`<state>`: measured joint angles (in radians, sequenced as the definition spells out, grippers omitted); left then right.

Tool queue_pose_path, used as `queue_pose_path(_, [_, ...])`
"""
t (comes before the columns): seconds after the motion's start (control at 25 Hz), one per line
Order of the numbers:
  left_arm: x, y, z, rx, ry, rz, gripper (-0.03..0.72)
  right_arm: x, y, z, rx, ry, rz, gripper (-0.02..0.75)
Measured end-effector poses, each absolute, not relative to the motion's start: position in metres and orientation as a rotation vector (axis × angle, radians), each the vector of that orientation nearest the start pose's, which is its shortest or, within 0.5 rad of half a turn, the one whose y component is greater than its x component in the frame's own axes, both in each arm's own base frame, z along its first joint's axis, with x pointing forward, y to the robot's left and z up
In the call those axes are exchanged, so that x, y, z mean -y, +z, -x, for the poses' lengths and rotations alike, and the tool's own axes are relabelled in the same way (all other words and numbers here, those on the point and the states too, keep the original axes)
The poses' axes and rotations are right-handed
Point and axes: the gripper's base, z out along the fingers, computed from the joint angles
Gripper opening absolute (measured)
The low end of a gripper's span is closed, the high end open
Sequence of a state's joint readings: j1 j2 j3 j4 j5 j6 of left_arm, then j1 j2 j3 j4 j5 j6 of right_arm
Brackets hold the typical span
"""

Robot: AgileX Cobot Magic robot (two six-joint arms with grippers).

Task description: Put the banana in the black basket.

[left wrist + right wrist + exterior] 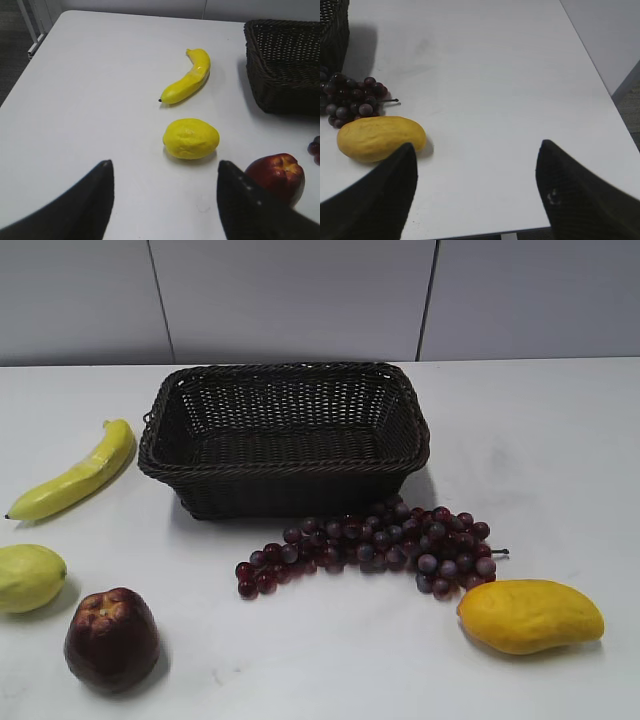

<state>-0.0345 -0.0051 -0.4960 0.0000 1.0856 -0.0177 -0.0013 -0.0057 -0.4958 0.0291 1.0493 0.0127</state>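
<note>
White table against a grey panelled wall, fruit scattered around the basket. Basket is empty, sitting mid-table toward the back. Banana lies on the table left of the basket, near it but apart, so nothing is done yet. In the left wrist view the banana sits ahead of the left gripper and slightly right of its centreline, with the pale yellow-green fruit directly between gripper and banana. Banana's long axis runs diagonally, stem end far-right, tip near-left, roughly toward the basket corner. Left gripper's fingers are spread wide, holding nothing. Right gripper is likewise wide apart and empty, over the table's right side near the mango and grapes; banana isn't in its view. Left arm is clearly the nearer one. Likely next: reach past the round fruit, rotate the wrist to close across the banana's short axis. The red apple is off to the right, likely clear of the path.
</note>
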Motion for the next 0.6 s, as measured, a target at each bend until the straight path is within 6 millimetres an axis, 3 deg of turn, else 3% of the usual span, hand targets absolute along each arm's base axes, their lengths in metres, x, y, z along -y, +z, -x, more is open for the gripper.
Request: queue_pose_path(0.6, [-0.0002, 0.2741, 0.0063, -2.068, -0.032, -0.017, 0.635, -0.0023, 0.277, 0.0048, -2.031, 0.042, -0.013, 0.589])
